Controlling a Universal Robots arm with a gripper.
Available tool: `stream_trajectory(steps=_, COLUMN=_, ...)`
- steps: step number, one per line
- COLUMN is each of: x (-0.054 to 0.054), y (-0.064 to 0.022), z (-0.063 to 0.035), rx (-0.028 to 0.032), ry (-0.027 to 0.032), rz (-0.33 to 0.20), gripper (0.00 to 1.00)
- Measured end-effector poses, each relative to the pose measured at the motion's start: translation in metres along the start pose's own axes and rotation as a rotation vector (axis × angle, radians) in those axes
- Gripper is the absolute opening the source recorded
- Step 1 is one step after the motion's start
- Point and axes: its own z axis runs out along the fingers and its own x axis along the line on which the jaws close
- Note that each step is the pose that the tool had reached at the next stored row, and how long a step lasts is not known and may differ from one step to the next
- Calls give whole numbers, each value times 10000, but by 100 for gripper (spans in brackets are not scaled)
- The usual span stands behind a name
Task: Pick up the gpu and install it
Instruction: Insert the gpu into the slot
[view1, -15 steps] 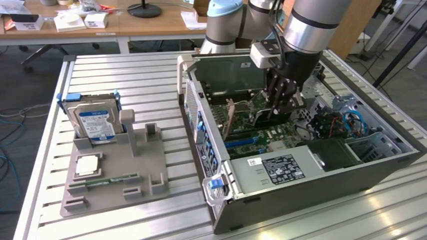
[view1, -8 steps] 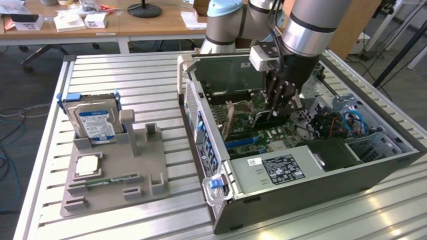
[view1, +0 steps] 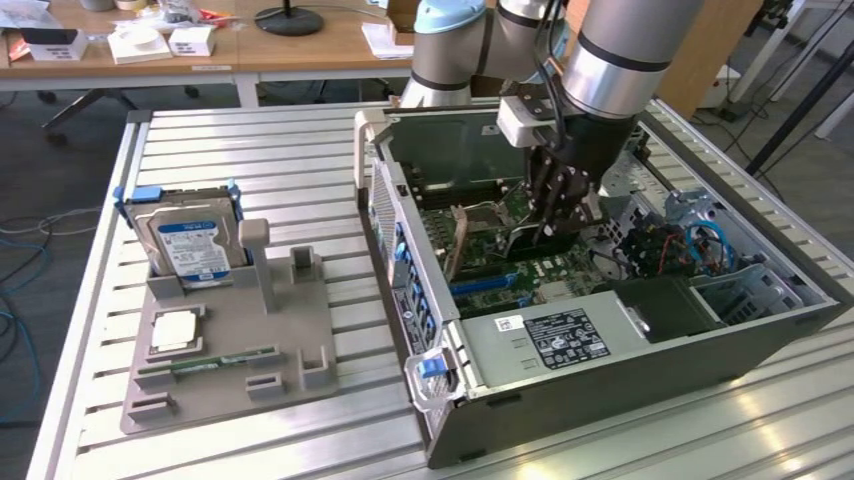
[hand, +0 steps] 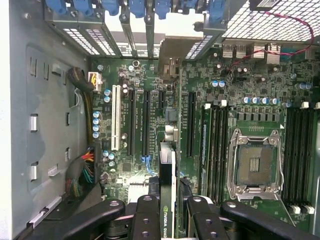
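The gpu (hand: 168, 185) shows edge-on in the wrist view as a thin dark card with a green label, standing upright over the motherboard's expansion slots (hand: 131, 122). Its far end reaches toward the slotted back panel (hand: 150, 30). My gripper (hand: 170, 202) is shut on the card, with black fingers (hand: 146, 210) on either side of it. In the exterior view the gripper (view1: 554, 215) is lowered inside the open computer case (view1: 601, 335), with the gpu (view1: 534, 240) below it just above the board. Whether the card's edge touches a slot is hidden.
Beside the slots lie the empty CPU socket (hand: 255, 162) and memory slots (hand: 215, 145). Cable bundles (hand: 82, 172) hang by the case wall. On the exterior view's left, a grey fixture (view1: 227, 330) holds a hard drive (view1: 194, 245) and a memory stick (view1: 207, 362).
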Motion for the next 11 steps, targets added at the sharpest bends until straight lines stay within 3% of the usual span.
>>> stream_trajectory(steps=11, x=-84, y=10, z=11, rx=1, ry=-3, rz=0, gripper=26)
